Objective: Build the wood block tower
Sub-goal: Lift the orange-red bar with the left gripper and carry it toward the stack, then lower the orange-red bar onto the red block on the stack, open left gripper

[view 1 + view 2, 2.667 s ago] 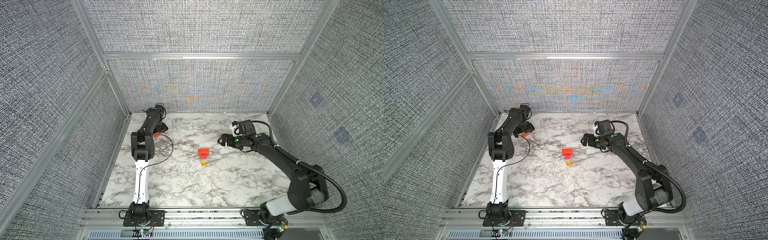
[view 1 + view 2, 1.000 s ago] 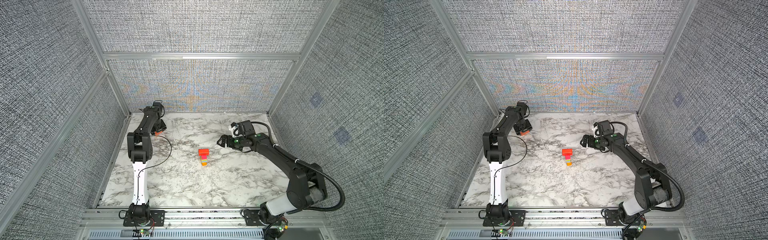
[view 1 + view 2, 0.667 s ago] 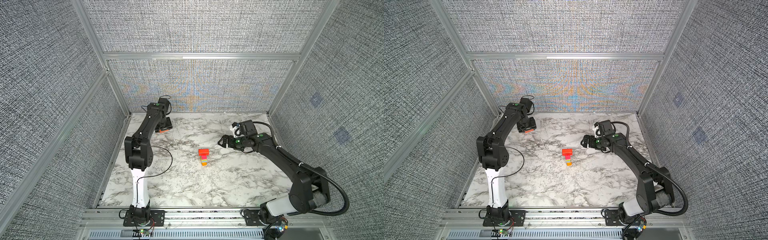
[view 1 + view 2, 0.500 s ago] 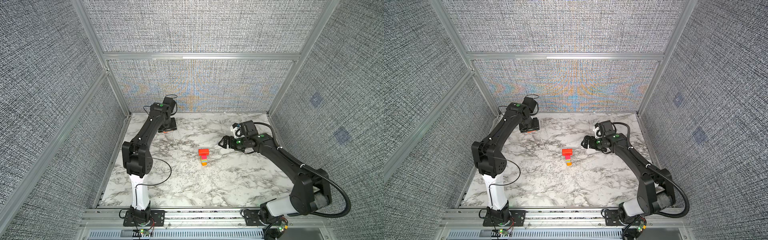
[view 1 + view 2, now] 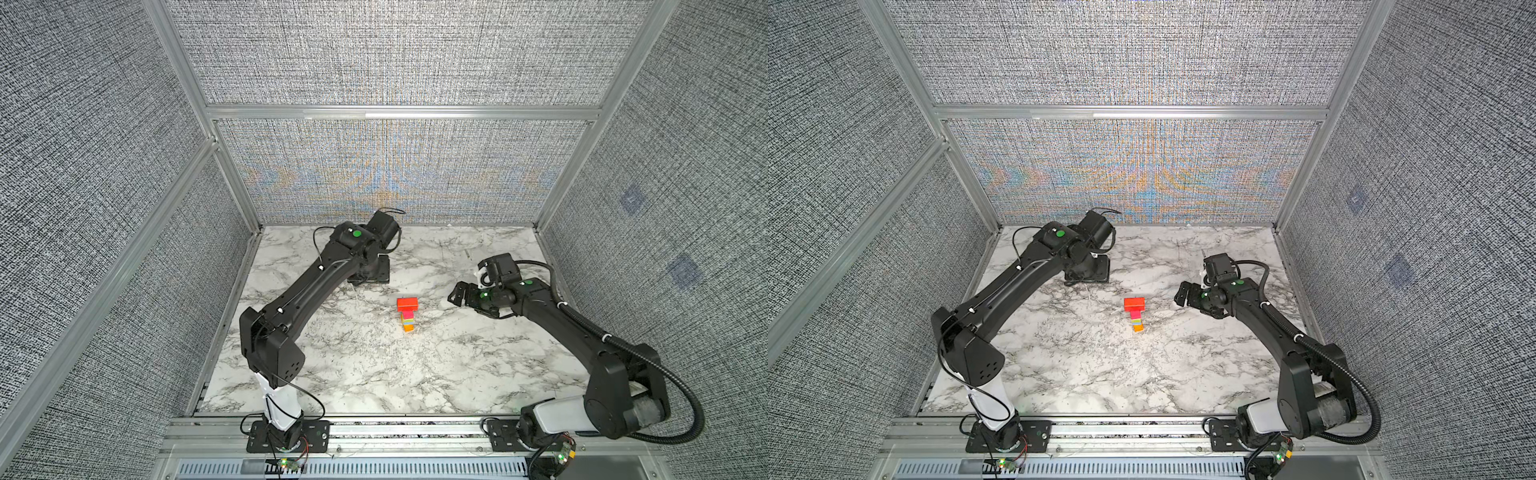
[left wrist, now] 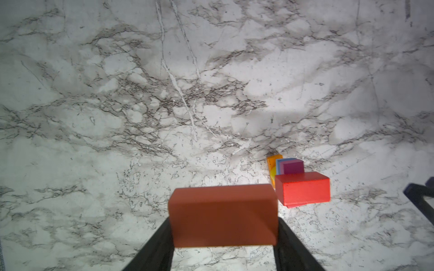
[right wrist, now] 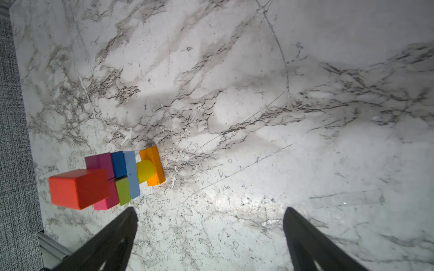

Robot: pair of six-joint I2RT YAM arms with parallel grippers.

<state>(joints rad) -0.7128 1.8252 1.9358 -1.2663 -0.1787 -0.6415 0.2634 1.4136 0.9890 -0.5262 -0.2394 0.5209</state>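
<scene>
The wood block tower (image 5: pixel 407 314) (image 5: pixel 1135 312) stands mid-table: an orange base, light blue, yellow-green and magenta blocks, and a wider red slab (image 6: pixel 303 188) (image 7: pixel 78 187) on top. My left gripper (image 6: pixel 223 226) is shut on a brick-red block (image 6: pixel 223 214), held above the table behind and to the left of the tower. In both top views that gripper (image 5: pixel 371 274) (image 5: pixel 1090 270) points down under its wrist, which hides the block. My right gripper (image 5: pixel 459 294) (image 5: pixel 1183 294) (image 7: pixel 210 211) hangs open and empty just right of the tower.
The marble table (image 5: pixel 374 374) is ringed by grey fabric walls and aluminium posts. A metal rail (image 5: pixel 395 428) runs along the front edge with both arm bases on it. The wall and table edge (image 7: pixel 14 140) show past the tower in the right wrist view.
My left arm has swung from the back left corner rightward toward the middle, carrying the block. The right gripper has barely moved. The tower is unchanged.
</scene>
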